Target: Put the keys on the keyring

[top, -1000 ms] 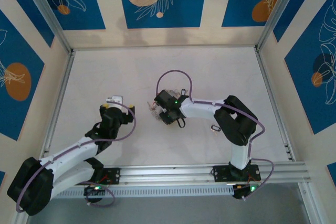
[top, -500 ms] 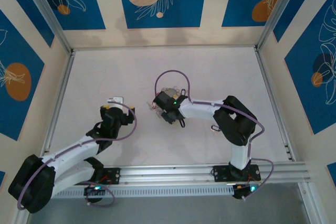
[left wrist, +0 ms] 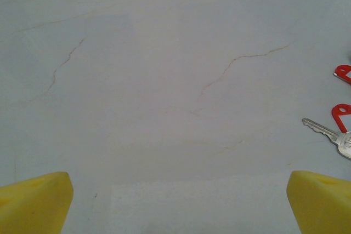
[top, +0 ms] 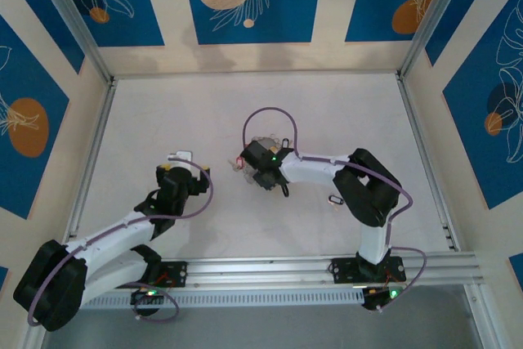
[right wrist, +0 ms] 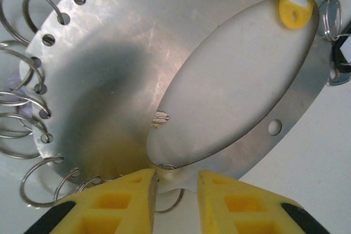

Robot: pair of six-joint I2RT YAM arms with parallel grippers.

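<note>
The left gripper [top: 185,168] sits over the left, near part of the table [top: 343,112], its jaws spread as wide as they go and holding nothing; in the left wrist view its yellow fingertips [left wrist: 34,201] stand at the two bottom corners with bare table between them. At the right edge of that view a silvery key [left wrist: 328,133] lies flat, blade pointing up and to the left, its head cut off by the frame, with two red tags [left wrist: 341,113] beside it, also cut off. The keyring [right wrist: 109,80] is near the middle of the table, under the right arm's wrist; from above, the wrist and a purple cable loop cover most of it and its outline is hard to make out. Close up it is a flat silvery plate with a large oval opening whose long axis runs from lower left to upper right, and holes along its rim carrying small wire rings [right wrist: 23,190], several cut off at the left edge. A yellow tag [right wrist: 296,10] shows at the upper end of the oval. The right gripper [right wrist: 175,182] is at the plate's lower rim, its jaws nearly together, the rim and one small ring lying in the narrow gap; I cannot tell whether they pinch either.
</note>
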